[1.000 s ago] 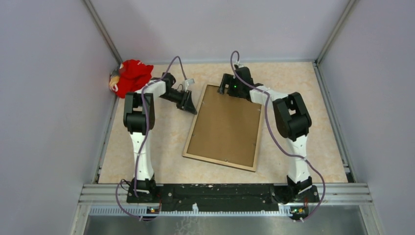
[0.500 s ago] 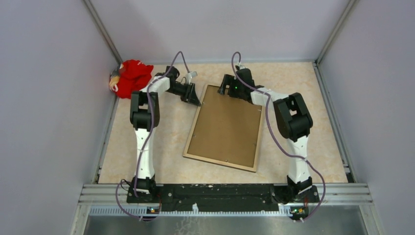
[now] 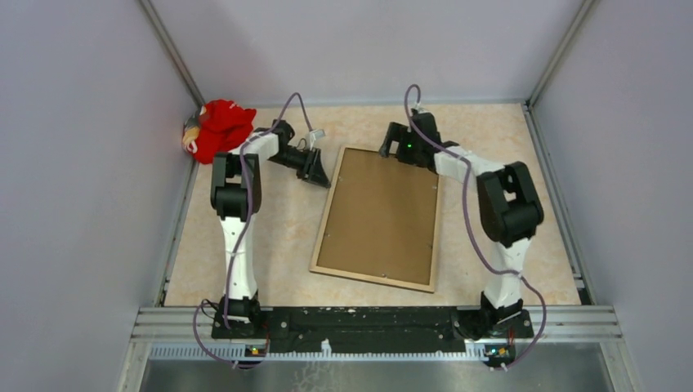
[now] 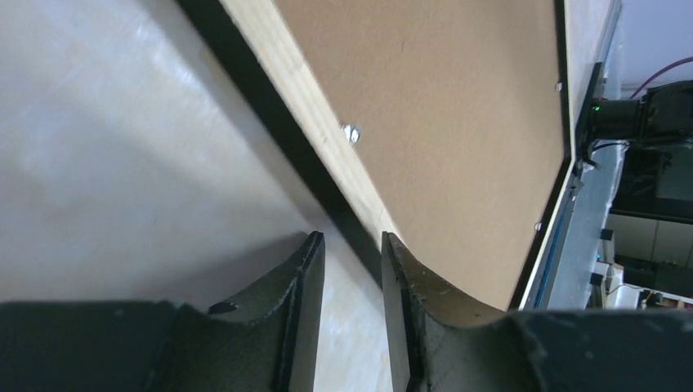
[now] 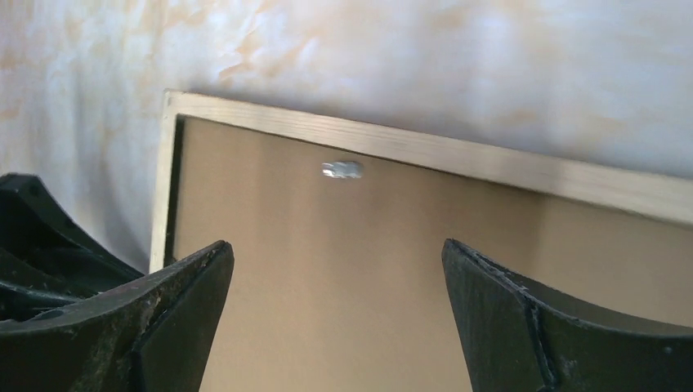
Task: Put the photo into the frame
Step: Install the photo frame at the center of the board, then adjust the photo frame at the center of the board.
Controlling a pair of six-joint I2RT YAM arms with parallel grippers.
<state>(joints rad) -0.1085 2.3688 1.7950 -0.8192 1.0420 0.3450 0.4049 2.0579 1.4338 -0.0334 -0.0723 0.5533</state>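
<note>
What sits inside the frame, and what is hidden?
A brown backing board fills the frame, with small metal tabs at its edge. Whatever lies beneath the board is covered.

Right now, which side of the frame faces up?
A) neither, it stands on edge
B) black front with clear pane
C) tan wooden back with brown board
C: the frame lies flat, its tan rim around the brown backing board.

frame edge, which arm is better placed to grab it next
Left, probably: the frame edge runs into the left gripper's narrow gap, while the right gripper hangs wide open above the backing board.
</note>
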